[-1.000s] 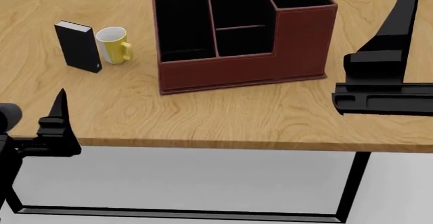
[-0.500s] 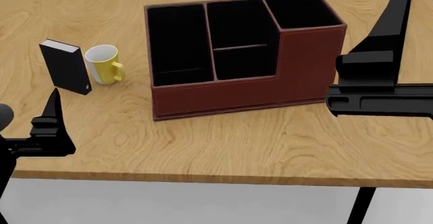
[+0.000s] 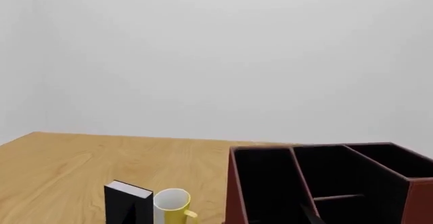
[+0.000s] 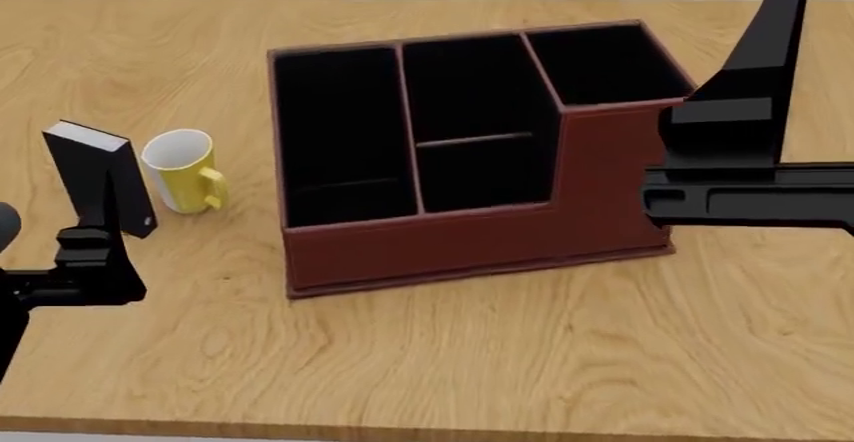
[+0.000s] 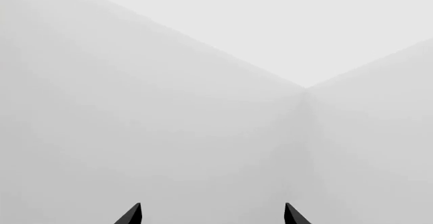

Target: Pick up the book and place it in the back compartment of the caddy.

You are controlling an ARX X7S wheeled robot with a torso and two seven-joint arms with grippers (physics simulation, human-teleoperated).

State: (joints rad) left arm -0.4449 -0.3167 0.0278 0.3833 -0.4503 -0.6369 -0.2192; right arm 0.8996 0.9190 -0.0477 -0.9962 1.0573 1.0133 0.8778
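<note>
Left tool (image 4: pixel 83 262), angular matte black, hovers low at the near edge, spread unclear. Just beyond, the black hardcover book (image 4: pixel 96 177) stands upright on the wood-grain table (image 4: pixel 441 352) beside a glossy yellow mug (image 4: pixel 183 170). Leathery red-brown caddy (image 4: pixel 467 247) mid-table; right tool (image 5: pixel 212 215) tips spread.

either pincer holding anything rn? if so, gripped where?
Nothing held. The book stands on the table beside the mug, untouched. The right pincer is open on empty air. The left pincer sits just short of the book, empty.
</note>
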